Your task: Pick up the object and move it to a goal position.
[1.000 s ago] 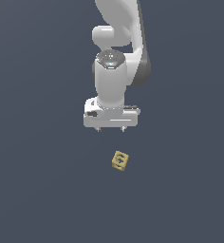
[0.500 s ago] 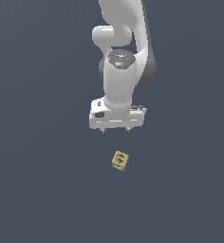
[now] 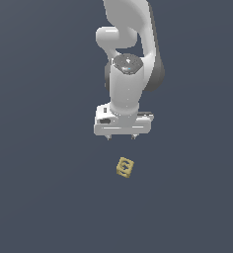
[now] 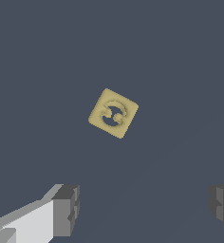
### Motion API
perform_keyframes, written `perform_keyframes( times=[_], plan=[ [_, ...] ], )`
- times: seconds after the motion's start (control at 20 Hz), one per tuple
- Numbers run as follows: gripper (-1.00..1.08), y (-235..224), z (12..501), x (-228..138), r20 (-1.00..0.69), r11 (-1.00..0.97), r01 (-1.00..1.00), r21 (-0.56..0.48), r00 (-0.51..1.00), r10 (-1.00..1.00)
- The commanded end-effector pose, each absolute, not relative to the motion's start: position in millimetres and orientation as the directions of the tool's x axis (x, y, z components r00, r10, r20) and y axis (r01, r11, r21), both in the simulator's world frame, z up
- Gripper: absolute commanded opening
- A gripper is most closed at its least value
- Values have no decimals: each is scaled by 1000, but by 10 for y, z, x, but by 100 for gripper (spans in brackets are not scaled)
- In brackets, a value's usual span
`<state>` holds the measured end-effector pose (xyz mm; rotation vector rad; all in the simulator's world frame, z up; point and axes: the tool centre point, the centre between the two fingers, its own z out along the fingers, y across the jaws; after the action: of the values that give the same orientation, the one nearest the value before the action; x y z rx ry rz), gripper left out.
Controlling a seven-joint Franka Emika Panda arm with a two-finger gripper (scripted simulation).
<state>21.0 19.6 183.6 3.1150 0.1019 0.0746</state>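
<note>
Small tan-yellow cube (image 3: pixel 125 167) (image 4: pixel 113 113): open dark floor (image 3: pixel 49 197) on every side. White wide-spread gripper (image 3: pixel 121 137) (image 4: pixel 142 209) apparently above it (height unclear), path unobstructed.

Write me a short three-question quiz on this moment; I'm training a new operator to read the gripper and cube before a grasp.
1. True or false: the gripper is shut on the cube.
2. In the wrist view, the cube lies: A) between the fingers, B) apart from them, untouched, C) on a finger.
3. Fill in: relative to the line between the fingers, the cube's sides look ____ (square / rotated).

Key: 1 false, the fingers stand wide apart with nothing between them. 2 B. 3 rotated.
</note>
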Motion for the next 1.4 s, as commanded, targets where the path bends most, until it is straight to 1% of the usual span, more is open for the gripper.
perform_keyframes(
  times=[0.0,0.35,0.9,1.35],
  plan=[
    [100,203,1799,244,45,-999,43,23,998,44],
    [100,241,1605,415,35,-998,-68,11,997,-67],
    [100,337,1116,745,10,-951,-310,-1,951,-310],
    [100,381,909,851,1,-917,-398,0,917,-398]
  ],
)
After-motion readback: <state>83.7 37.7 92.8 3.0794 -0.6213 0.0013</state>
